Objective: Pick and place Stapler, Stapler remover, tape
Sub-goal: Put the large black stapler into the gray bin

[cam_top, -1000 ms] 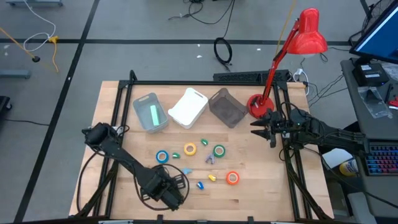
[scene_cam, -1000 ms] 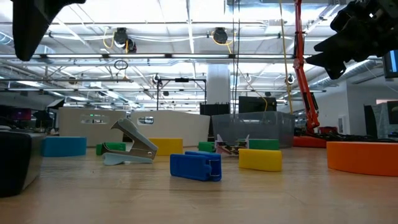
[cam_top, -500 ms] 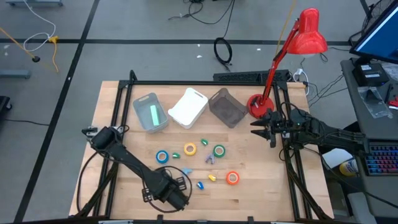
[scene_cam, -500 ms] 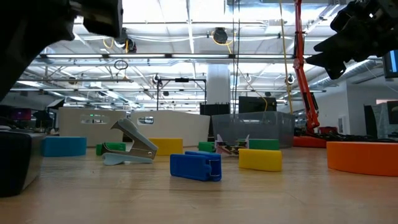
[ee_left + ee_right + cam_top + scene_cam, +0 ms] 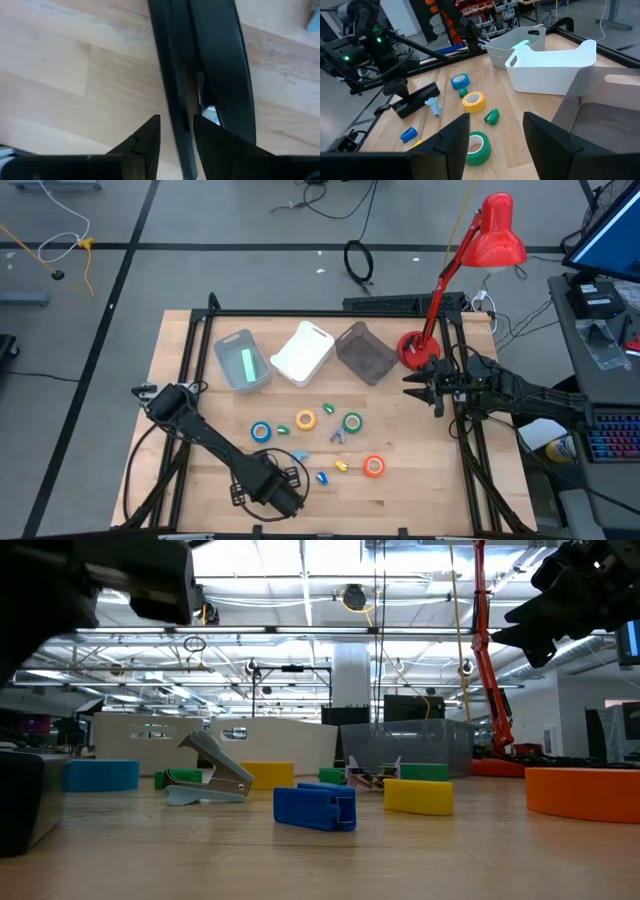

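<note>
Stapler (image 5: 215, 60) first, so that's what I'm on. It's lying flat on the surface (image 5: 200, 510), just beside the blue tape roll (image 5: 261, 432) on the side toward the front edge. The small blue-grey staple remover (image 5: 434, 106) is right next to it.

The left gripper (image 5: 176, 122) is down over the stapler, with its jaws one on each side of the long black body and hardly any gap. I can't tell from the wrist view whether they're actually biting yet.

The grip looks off-centre, sitting along one edge of the body rather than across the full width. So I'd close gently and watch for the stapler twisting or skating out sideways. Then I'd lift straight up, just enough to see that it comes along level, before swinging anywhere. The blue roll and the remover are close enough to get nudged if it drags.

The right gripper (image 5: 492, 132) is waiting well away from the blue roll, out at the right-hand edge, jaws apart and holding nothing.
</note>
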